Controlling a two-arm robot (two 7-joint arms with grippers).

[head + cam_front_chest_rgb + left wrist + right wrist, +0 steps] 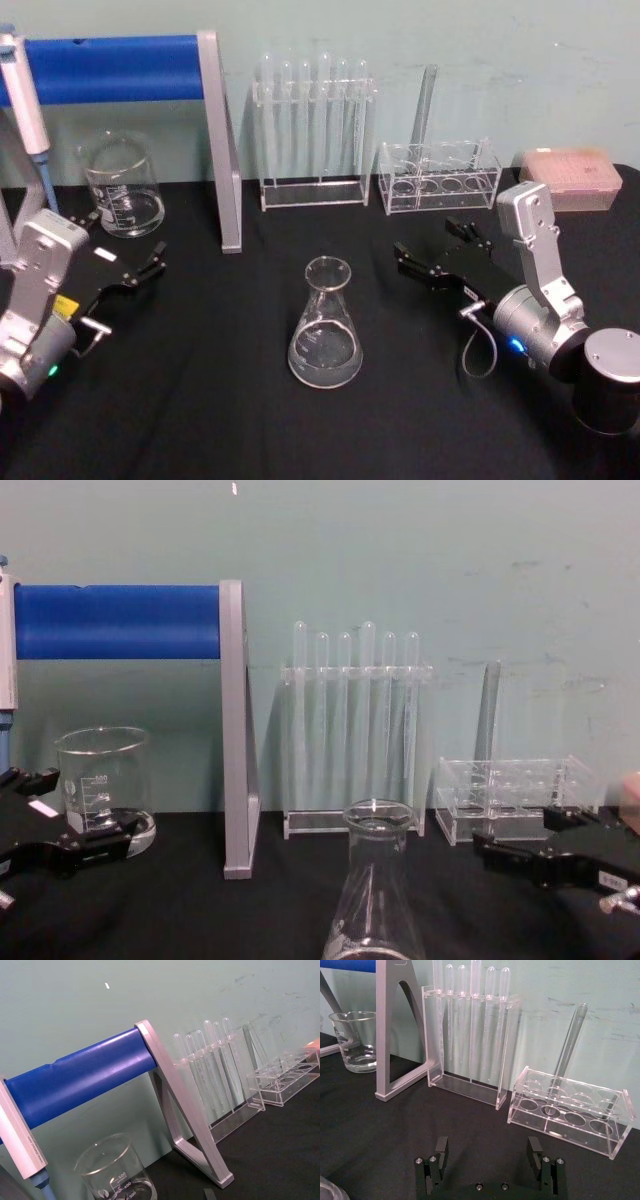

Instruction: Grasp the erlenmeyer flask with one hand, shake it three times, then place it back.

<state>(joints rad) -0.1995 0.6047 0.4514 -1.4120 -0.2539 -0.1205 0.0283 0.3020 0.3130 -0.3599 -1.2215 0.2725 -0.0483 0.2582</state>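
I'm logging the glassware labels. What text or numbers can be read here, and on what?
"500", "400", "300": graduations printed on the beaker, seen from the left wrist.
Erlenmeyer flask: faint white markings, too blurred to read.
Right hand: small white label, digits too small to read.
Left hand: white tag, nothing legible on it.

erlenmeyer flask [325, 330]: clear glass, faint white markings
beaker [123, 187]: clear, white printed graduations
stand bar [110, 68]: bright blue
stand frame [222, 150]: pale grey
tablecloth [220, 400]: black
box [572, 177], at 2 o'clock: translucent pink
wall [400, 550]: pale green
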